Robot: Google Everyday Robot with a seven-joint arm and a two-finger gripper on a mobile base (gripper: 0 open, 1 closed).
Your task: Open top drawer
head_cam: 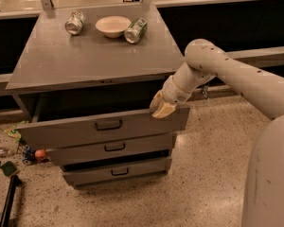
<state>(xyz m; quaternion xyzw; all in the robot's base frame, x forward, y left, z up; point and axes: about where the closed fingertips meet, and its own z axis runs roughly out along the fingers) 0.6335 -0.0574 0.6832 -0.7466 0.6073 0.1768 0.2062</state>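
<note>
The top drawer of the grey cabinet stands pulled partly out, its tall flat front tilted a little and its dark inside showing behind it. A small dark bail handle sits at the front's centre. My gripper rests on the top edge of the drawer front near its right end, well to the right of the handle. My white arm reaches in from the right.
On the cabinet top stand a white bowl and two lying cans. Two shallower drawers below are slightly out. Small clutter lies on the floor at the left. A dark counter runs behind.
</note>
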